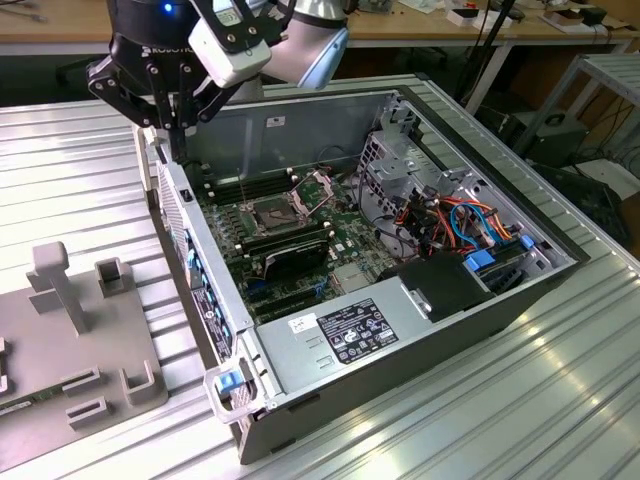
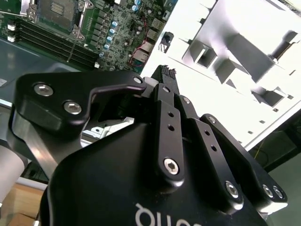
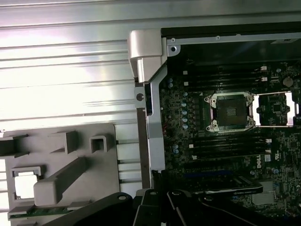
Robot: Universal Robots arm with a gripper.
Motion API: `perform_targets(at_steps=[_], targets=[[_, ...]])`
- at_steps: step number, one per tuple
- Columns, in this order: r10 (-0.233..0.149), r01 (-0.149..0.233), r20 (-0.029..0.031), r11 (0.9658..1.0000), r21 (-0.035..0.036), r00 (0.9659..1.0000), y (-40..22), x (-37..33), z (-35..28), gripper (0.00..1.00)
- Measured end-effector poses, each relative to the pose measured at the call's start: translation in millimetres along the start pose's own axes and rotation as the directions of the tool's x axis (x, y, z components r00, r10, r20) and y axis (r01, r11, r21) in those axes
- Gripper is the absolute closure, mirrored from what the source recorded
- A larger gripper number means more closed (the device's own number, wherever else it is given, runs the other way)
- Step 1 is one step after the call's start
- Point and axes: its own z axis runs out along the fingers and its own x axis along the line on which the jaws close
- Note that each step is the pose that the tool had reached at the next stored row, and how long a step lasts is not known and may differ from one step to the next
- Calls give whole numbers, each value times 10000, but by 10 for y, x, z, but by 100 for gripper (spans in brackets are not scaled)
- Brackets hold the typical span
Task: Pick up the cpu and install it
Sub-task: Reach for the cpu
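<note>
The cpu [image 3: 23, 185] shows in the first wrist view as a small pale square lying in a pocket of the grey fixture plate [image 3: 70, 162]. That plate [image 1: 60, 345] lies on the table at the exterior view's left, beside the open computer case [image 1: 215, 290]. Inside the case the dark square socket [image 1: 272, 212] is bare, and its metal frame [image 1: 318, 188] is swung back. The first wrist view shows the same socket [image 3: 230, 111]. My gripper [image 1: 170, 120] hangs above the case's back left corner, shut with nothing between its fingers [image 2: 167, 75].
A power supply [image 1: 350, 330] fills the case's near end. A long black card [image 1: 285, 255] lies just in front of the socket. Coloured cables [image 1: 470, 225] and a drive cage [image 1: 395, 155] sit at the exterior view's right. The ribbed metal table [image 1: 500, 410] surrounds the case.
</note>
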Motion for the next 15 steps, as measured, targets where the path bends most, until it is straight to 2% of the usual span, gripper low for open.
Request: perform_targets(at_steps=[6, 9, 15], targets=[[1, -1, 1, 10000, -1, 10000, -6, 87, -2, 89], [2, -2, 1, 10000, -1, 10000, -13, 176, -4, 89], [1, -1, 2, 10000, -1, 10000, -18, 244, -6, 89]])
